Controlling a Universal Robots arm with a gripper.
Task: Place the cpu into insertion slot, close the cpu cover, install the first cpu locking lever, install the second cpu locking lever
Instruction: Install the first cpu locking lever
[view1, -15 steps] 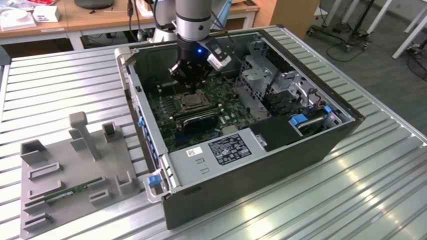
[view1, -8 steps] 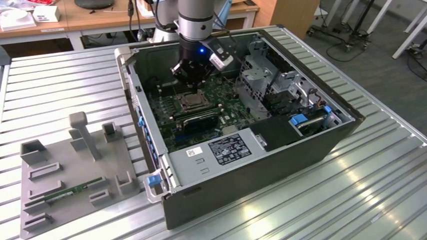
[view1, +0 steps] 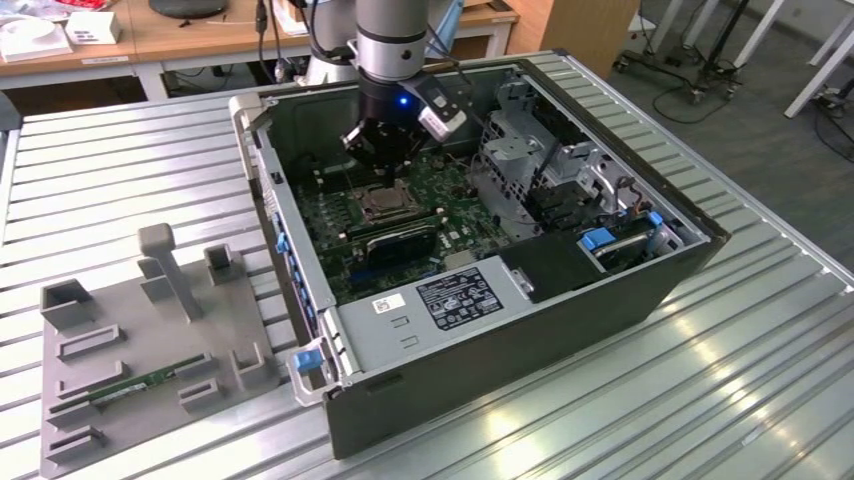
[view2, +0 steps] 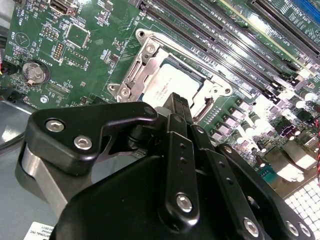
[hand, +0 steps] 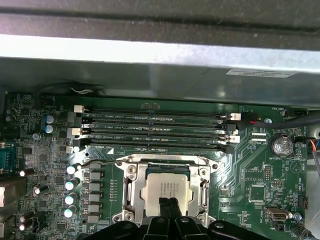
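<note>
- We see the jaws pressed together, empty, just above the chip (hand: 167, 187), which lies in the socket (hand: 159, 168) under the cover frame (hand: 202, 192).
- Pressing off-centre could scratch the chip or skid onto the board (hand: 250, 185).
- The open computer case (view1: 400, 350) holds that board; the grey tray (view1: 127, 325) holds a memory stick (view1: 140, 383).

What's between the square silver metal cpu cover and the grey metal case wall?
Long narrow black memory slots, lying parallel on the green circuit board, fill the stretch between cpu cover and case wall, in the first wrist view.
</note>
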